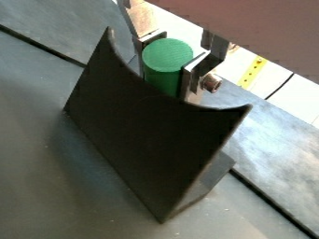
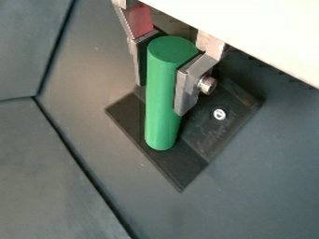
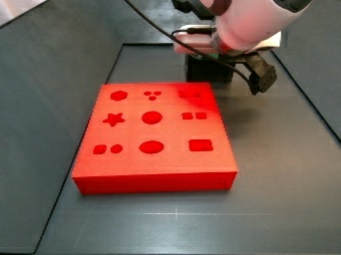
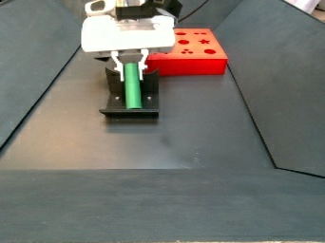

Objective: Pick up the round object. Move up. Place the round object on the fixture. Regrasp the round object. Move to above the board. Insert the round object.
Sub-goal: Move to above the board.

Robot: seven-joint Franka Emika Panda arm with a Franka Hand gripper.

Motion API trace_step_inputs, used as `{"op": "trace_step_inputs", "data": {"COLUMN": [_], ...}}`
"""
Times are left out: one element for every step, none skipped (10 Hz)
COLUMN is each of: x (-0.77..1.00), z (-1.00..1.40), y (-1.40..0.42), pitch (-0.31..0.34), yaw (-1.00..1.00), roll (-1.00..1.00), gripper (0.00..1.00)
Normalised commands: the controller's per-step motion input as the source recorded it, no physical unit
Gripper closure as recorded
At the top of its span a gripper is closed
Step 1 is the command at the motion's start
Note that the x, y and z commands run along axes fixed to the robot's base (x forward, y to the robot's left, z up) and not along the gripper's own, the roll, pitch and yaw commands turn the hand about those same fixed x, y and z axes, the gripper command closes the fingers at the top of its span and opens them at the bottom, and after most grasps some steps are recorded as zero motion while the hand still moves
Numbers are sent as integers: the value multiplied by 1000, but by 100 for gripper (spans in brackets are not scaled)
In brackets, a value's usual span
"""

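One relation governs the coming move: the peg's long axis against the hand's. Taking things from largest down, the board lies red and flat on the dark floor, far and to the right of the fixture in a side view, its holes facing up and all of them unfilled as far as the pictures show. The fixture stands just beside the board's near left corner, a dark bracket on a base plate. The peg leans at a steep slant over that base plate, against the bracket's curved face; whether its lower end touches the plate I cannot tell. The hand sits directly above the fixture, its silver fingers clamped on the peg's upper part, so the peg hangs down along the hand's own line. I judge this to be the placing or regrasp step at the fixture, with insertion not yet begun.
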Motion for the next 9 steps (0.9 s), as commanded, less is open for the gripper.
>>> {"op": "trace_step_inputs", "data": {"x": [218, 199, 194, 185, 173, 160, 155, 144, 138], "z": [1000, 1000, 1000, 1000, 1000, 1000, 1000, 1000, 1000], "y": [-97, -88, -85, -81, -77, -72, -70, -65, -64], "pitch": [-148, -86, -59, -13, 46, 104, 128, 163, 172], "yaw": [34, -25, -49, -68, -73, -57, -43, -4, 23], "roll": [-46, -39, -41, -42, -43, -42, -42, -35, -34], "gripper": [100, 100, 100, 100, 100, 100, 100, 100, 100]}}
